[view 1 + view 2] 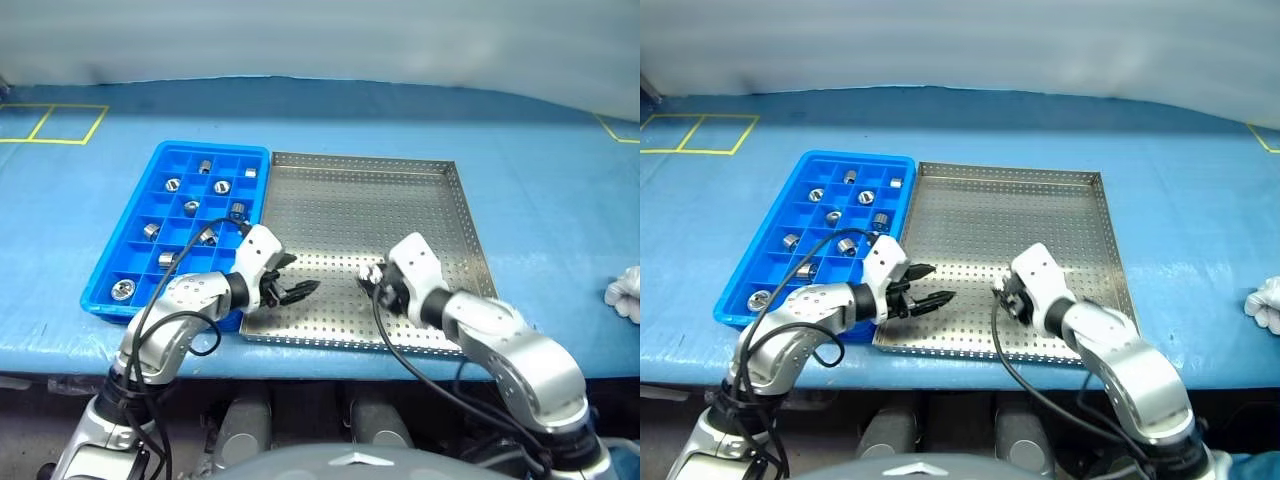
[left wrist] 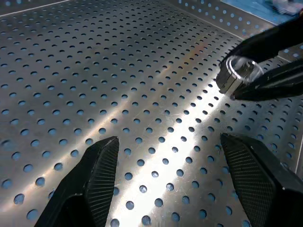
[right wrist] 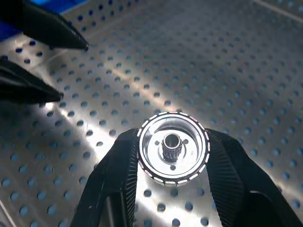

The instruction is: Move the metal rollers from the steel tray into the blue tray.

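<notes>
Rollers are what we are shifting, and one shiny silver metal roller [image 3: 173, 147] with a dark centre hole sits clenched between the black fingers of our right tool [image 1: 377, 281], just above the perforated grey steel tray [image 1: 400, 190]. Our left tool [image 1: 297, 287] hangs released, facing it over the same tray. Several other rollers [image 1: 172, 184] already lie in compartments of the bright blue plastic tray [image 1: 150, 170] on the blue bench [image 1: 540, 180]. Next, we judge, comes a handover to the left tool or a carry across to a free blue compartment.
</notes>
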Robot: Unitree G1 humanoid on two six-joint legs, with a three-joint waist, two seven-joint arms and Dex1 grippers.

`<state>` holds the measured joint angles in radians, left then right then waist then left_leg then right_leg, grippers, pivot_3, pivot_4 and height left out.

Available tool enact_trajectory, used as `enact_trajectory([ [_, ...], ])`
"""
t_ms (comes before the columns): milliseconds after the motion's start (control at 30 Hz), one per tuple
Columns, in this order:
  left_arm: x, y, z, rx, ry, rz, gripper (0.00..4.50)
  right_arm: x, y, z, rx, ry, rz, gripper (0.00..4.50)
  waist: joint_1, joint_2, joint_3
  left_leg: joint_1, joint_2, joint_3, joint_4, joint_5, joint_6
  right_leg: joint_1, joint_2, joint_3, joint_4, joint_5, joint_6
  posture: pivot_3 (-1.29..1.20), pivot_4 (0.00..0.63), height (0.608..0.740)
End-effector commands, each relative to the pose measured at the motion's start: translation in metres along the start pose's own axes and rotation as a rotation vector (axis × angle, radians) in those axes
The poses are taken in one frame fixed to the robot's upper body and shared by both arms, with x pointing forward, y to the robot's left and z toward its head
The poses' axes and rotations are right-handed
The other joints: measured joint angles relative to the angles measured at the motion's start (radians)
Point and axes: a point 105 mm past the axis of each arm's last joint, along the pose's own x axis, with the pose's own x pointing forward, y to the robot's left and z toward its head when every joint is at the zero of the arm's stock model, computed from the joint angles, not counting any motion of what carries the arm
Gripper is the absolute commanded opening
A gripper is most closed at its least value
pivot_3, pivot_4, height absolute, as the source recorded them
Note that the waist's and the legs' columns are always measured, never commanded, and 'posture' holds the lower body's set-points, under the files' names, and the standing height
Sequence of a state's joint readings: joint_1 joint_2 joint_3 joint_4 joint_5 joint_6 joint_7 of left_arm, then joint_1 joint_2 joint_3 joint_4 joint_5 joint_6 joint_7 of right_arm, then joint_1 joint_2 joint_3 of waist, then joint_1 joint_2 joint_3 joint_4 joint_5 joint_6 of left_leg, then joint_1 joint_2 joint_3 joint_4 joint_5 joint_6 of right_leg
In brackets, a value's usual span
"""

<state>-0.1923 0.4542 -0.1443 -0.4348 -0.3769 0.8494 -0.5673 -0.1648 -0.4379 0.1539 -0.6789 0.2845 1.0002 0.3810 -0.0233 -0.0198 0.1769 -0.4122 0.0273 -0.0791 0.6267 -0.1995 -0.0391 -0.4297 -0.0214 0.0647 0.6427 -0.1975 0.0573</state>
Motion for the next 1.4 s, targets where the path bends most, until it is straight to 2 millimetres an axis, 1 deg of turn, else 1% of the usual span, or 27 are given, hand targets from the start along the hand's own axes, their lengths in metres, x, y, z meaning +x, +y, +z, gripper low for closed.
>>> enact_trajectory([
  [33, -0.023, 0.022, 0.020, 0.013, -0.087, 0.157, 3.71, 0.024, 0.011, 0.035, -0.033, -0.146, 0.070, 1.74, 0.002, 0.000, 0.000, 0.000, 0.000, 0.000, 0.000, 0.000, 0.000, 0.000, 0.000, 0.000, 0.000, 0.000, 0.000, 0.13, 0.150, 0.740],
  [133, -0.045, 0.048, 0.020, -0.007, -0.083, 0.339, 3.71, 0.052, 0.029, 0.053, -0.033, -0.189, 0.165, 1.74, 0.004, 0.000, 0.000, 0.000, 0.000, 0.000, -0.002, 0.000, 0.000, 0.000, 0.000, 0.000, 0.000, 0.000, 0.000, 0.18, 0.150, 0.740],
  [233, -0.067, 0.066, 0.014, -0.024, -0.053, 0.475, 3.71, 0.073, 0.049, 0.064, -0.062, -0.206, 0.251, 1.74, 0.014, 0.000, 0.000, 0.000, 0.000, -0.001, -0.003, 0.000, 0.000, 0.000, 0.001, 0.000, 0.000, 0.000, 0.000, 0.22, 0.150, 0.740],
  [300, -0.082, 0.074, 0.008, -0.035, -0.031, 0.547, 3.71, 0.084, 0.063, 0.070, -0.076, -0.216, 0.304, 1.74, 0.022, 0.000, 0.000, 0.000, 0.000, -0.002, -0.003, 0.000, 0.000, 0.000, 0.001, 0.000, 0.000, 0.000, 0.000, 0.24, 0.150, 0.740],
  [433, -0.100, 0.078, 0.002, -0.054, -0.016, 0.622, 3.71, 0.097, 0.082, 0.074, -0.095, -0.224, 0.379, 1.74, 0.049, 0.000, 0.000, 0.000, 0.000, -0.002, -0.004, 0.000, 0.000, 0.000, 0.000, -0.001, 0.000, 0.000, -0.001, 0.29, 0.150, 0.740],
  [500, -0.103, 0.076, 0.000, -0.062, -0.014, 0.638, 3.71, 0.102, 0.089, 0.073, -0.092, -0.217, 0.406, 1.74, 0.063, 0.000, 0.000, 0.000, 0.000, -0.002, -0.004, 0.000, 0.000, 0.000, 0.000, -0.001, 0.000, 0.000, -0.001, 0.31, 0.150, 0.740],
  [600, -0.102, 0.072, -0.002, -0.067, -0.012, 0.634, 3.71, 0.107, 0.092, 0.071, -0.092, -0.216, 0.426, 1.74, 0.079, 0.000, 0.000, 0.001, 0.000, -0.002, -0.004, 0.000, -0.001, 0.000, 0.000, -0.001, 0.000, 0.000, -0.001, 0.32, 0.150, 0.740],
  [833, -0.097, 0.068, -0.002, -0.069, -0.009, 0.618, 3.71, 0.116, 0.095, 0.067, -0.067, -0.199, 0.460, 1.74, 0.092, 0.000, 0.000, 0.001, 0.000, -0.002, -0.005, 0.000, -0.001, 0.000, 0.001, -0.001, 0.000, -0.001, -0.001, 0.32, 0.150, 0.740],
  [900, -0.096, 0.068, -0.002, -0.067, -0.008, 0.614, 3.71, 0.118, 0.094, 0.066, -0.072, -0.195, 0.456, 2.49, 0.095, 0.000, 0.000, 0.001, 0.000, -0.002, -0.006, 0.000, -0.001, 0.000, 0.001, -0.002, 0.000, -0.001, -0.002, 0.32, 0.150, 0.740],
  [1000, -0.094, 0.068, -0.001, -0.062, -0.003, 0.602, 3.71, 0.114, 0.091, 0.072, -0.068, -0.232, 0.441, 3.38, 0.097, 0.000, 0.000, 0.001, 0.000, -0.002, -0.006, 0.000, -0.001, -0.001, 0.001, -0.002, 0.000, -0.001, -0.002, 0.32, 0.150, 0.740],
  [1133, -0.087, 0.064, 0.001, -0.055, -0.009, 0.561, 3.71, 0.105, 0.079, 0.079, -0.053, -0.280, 0.401, 3.38, 0.097, 0.000, 0.000, 0.001, 0.000, -0.002, -0.006, 0.000, -0.001, 0.000, 0.001, -0.002, 0.000, -0.001, -0.002, 0.31, 0.150, 0.740],
  [1200, -0.081, 0.058, 0.005, -0.043, -0.026, 0.517, 3.71, 0.096, 0.067, 0.083, -0.051, -0.309, 0.364, 3.38, 0.099, 0.000, 0.000, 0.001, 0.000, -0.002, -0.006, 0.000, -0.001, 0.000, 0.001, -0.002, 0.000, -0.001, -0.002, 0.29, 0.150, 0.740],
  [1300, -0.066, 0.046, 0.015, 0.028, -0.065, 0.426, 3.71, 0.073, 0.037, 0.083, -0.074, -0.352, 0.271, 3.38, 0.109, 0.000, 0.000, 0.000, 0.000, -0.002, -0.006, 0.000, -0.001, 0.000, 0.000, -0.002, -0.001, -0.001, -0.002, 0.29, 0.150, 0.740],
  [1333, -0.062, 0.043, 0.020, 0.057, -0.096, 0.402, 3.71, 0.067, 0.025, 0.082, -0.093, -0.364, 0.218, 3.38, 0.110, 0.000, 0.000, 0.001, -0.001, -0.002, -0.006, 0.000, -0.001, 0.000, -0.001, -0.002, -0.001, -0.001, -0.002, 0.26, 0.150, 0.740],
  [1400, -0.051, 0.037, 0.032, 0.101, -0.168, 0.354, 3.71, 0.054, -0.005, 0.077, -0.145, -0.393, 0.062, 3.38, 0.112, 0.000, 0.000, 0.000, -0.001, -0.001, -0.006, 0.000, -0.002, 0.000, -0.001, -0.002, -0.002, -0.001, -0.002, 0.24, 0.150, 0.740],
])
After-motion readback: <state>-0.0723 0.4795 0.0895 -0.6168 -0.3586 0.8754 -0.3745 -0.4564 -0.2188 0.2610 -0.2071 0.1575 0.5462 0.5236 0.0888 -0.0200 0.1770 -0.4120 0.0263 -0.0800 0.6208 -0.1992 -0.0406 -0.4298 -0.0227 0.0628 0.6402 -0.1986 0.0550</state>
